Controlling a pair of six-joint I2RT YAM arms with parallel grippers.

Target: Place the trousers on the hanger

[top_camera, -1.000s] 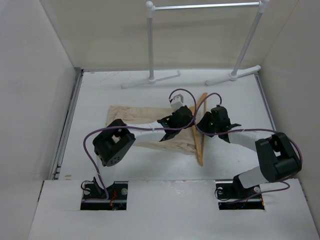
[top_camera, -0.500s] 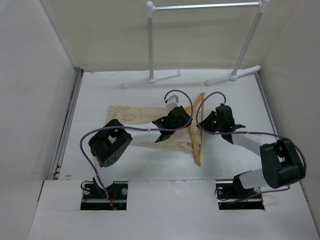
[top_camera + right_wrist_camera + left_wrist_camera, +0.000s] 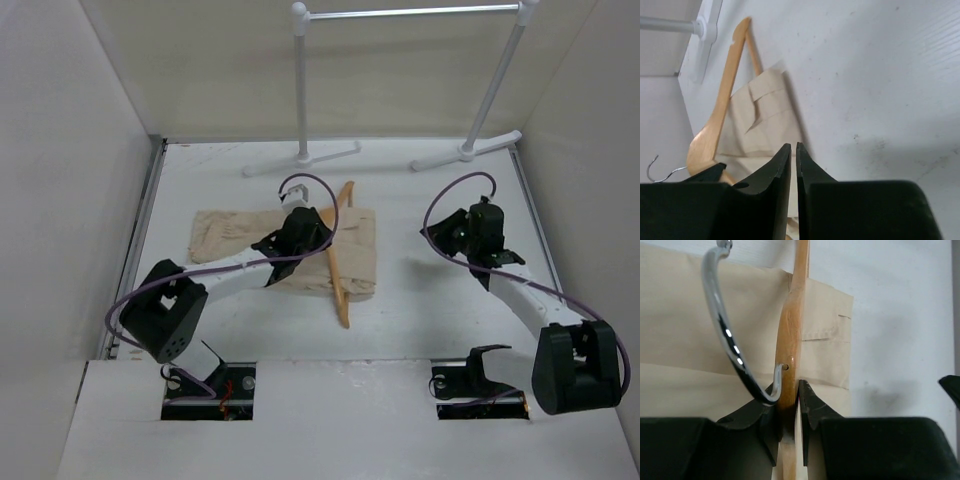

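The left pincer, from above, meets the hanger lying across the trousers in the middle of the table. The right pincer hovers toward the right edge. Left wrist: jaws clamped on the hanger beside its hook. Right wrist: jaws almost together, holding nothing.

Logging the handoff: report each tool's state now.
Left tool: closed on the hanger.
Right tool: closed, empty.

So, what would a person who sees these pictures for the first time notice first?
First the wooden hanger, lying across the right end of the beige trousers, with the left gripper clamped on it near its metal hook. Then the right gripper, shut on nothing, apart on the right, and the white garment rail at the back.
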